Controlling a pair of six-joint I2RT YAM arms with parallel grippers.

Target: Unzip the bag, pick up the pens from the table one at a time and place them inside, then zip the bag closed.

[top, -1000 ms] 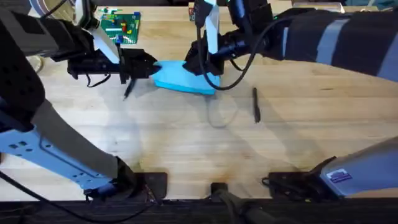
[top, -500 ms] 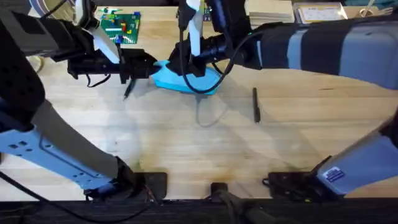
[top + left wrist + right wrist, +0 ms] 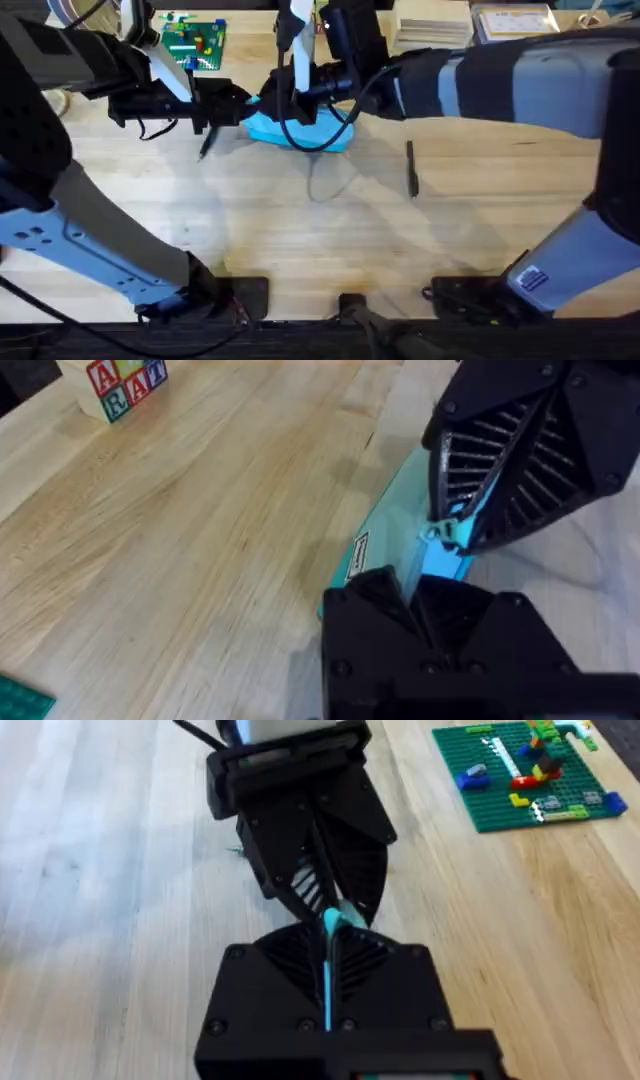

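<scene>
Both claws are working the bag point(image 3: 300, 128) at the far middle of the tabletop point(image 3: 300, 230), and the job is looking early. One pen point(image 3: 411, 167) is lying loose to the right of the bag, well apart from it, and a second pen point(image 3: 205, 146) is showing just below the left claw point(image 3: 243, 106), so by my reading neither one is inside yet. Whether the zipper is open at all, I cannot tell. Loading both pens and zipping shut are all still ahead.

The left arm is reaching in level from the left, its claw closed flat on the bag's near end; the left wrist view is showing blue fabric point(image 3: 420, 550) running in between its shut fingers. The right arm is sweeping across from the right, its forearm stretching over the tabletop, and the right claw point(image 3: 288, 105) is pinching a thin blue edge; the right wrist view is showing that edge point(image 3: 329, 970) squeezed tight between its fingers, with the left claw point(image 3: 325, 910) facing it, nearly touching.
</scene>
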